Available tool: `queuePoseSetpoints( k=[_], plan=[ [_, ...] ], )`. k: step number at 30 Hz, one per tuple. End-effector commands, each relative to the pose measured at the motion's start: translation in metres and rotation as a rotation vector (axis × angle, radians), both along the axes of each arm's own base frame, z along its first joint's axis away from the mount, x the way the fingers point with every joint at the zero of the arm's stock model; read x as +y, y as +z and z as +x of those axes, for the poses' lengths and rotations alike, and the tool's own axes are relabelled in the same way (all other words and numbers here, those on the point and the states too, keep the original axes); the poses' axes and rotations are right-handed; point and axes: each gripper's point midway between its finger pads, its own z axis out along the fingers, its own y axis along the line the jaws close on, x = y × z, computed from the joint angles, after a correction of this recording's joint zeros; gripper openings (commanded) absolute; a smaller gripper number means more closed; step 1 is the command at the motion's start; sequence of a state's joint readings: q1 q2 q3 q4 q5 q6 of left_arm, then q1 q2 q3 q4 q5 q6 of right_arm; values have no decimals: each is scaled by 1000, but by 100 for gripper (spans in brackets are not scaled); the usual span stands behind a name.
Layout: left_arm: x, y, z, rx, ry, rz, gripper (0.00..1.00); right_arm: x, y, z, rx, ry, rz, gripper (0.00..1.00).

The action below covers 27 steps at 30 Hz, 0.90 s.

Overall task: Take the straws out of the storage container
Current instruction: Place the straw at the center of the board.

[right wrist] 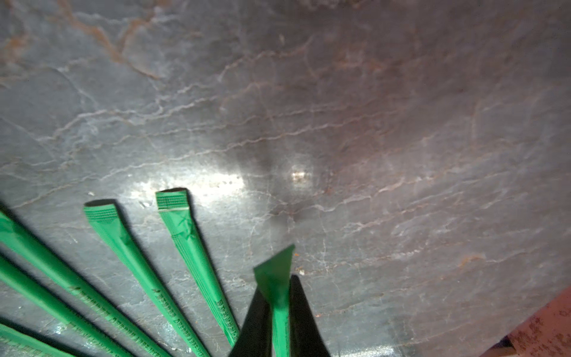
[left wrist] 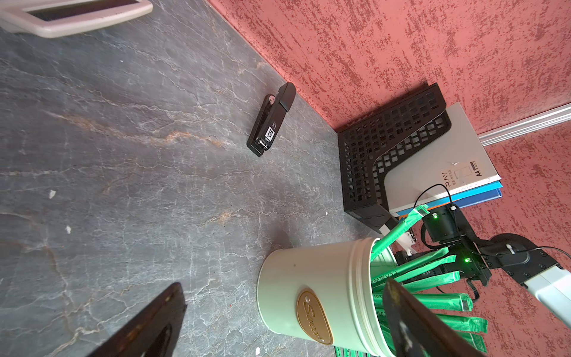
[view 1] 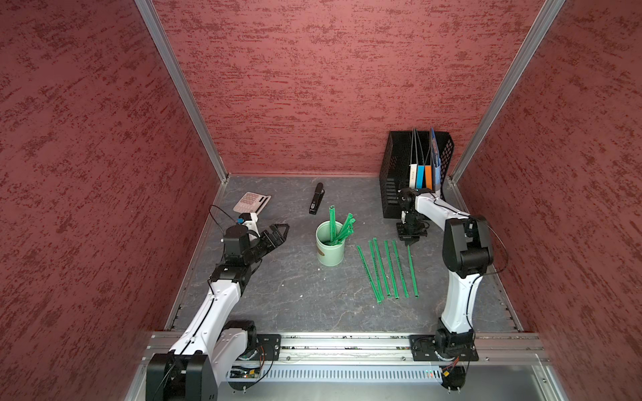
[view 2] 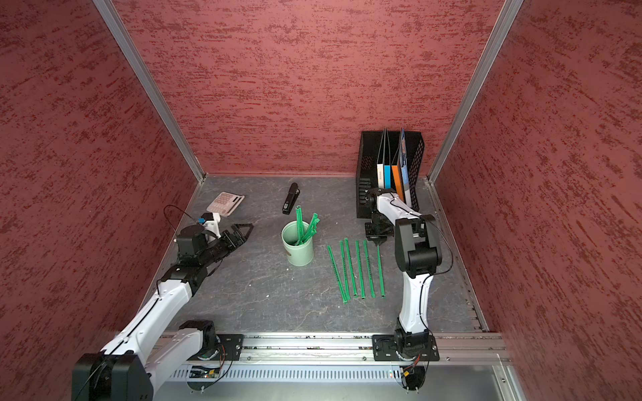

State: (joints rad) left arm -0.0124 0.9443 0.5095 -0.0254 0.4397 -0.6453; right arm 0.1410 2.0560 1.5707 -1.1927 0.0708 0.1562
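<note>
So, left gripper [view 1: 274, 237]: jaws spread wide and empty, hovering left of the cup and apart from it. Risk: a reach towards the cup could clip its wall with the spread fingers and shove it.
calculator [view 1: 252, 201]: behind the left gripper by the wall. Risk: low, only if that arm pulls back carelessly.
stapler [view 1: 317, 198]: behind the cup, clear of both arms. Risk: none likely.
cup [view 1: 328, 257]: upright mid-table, nothing bracing it. Risk: looks light, so a sideways pull on a straw could tip or drag it.
straws [view 1: 342, 227]: several in the cup, leaning right and bunched together. Risk: a pinch could catch two at once, or one could drag its neighbours out.
row [right wrist: 197, 256]: five straws flat on the table right of the cup, fanned and close together. Risk: they look light, so a brush from the right fingers would scatter them.
held straw [right wrist: 279, 309]: lying just right of the row, far end between the right fingers.
right gripper [view 1: 410, 239]: jaws clenched on that end, in the wrist view. Risk: the wrapper sticks to a pad on release and lifts with the arm, or swings into the row.
rack [view 1: 392, 166]: just behind the right wrist. Risk: a retreat backwards could knock it.
</note>
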Motion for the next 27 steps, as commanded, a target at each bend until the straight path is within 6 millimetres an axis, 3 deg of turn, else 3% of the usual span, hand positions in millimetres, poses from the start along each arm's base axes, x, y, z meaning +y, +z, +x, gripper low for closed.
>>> queuePoseSetpoints(
  k=[1,9,15,23,27],
  plan=[
    [-1,12,3,-38,-9,22,100,0,3,10,-23,-6,10,16],
    [0,11,2,-34,-7,24,100,-2,9,10,-40,-16,-1,26],
    [1,9,4,-33,3,23,100,8,52,10,-220,-22,52,29],
    [-10,18,12,-49,-23,-14,100,74,140,-20,-628,83,209,37],
    [-13,26,8,-66,-21,-5,100,113,166,-43,-770,159,238,38]
  ],
)
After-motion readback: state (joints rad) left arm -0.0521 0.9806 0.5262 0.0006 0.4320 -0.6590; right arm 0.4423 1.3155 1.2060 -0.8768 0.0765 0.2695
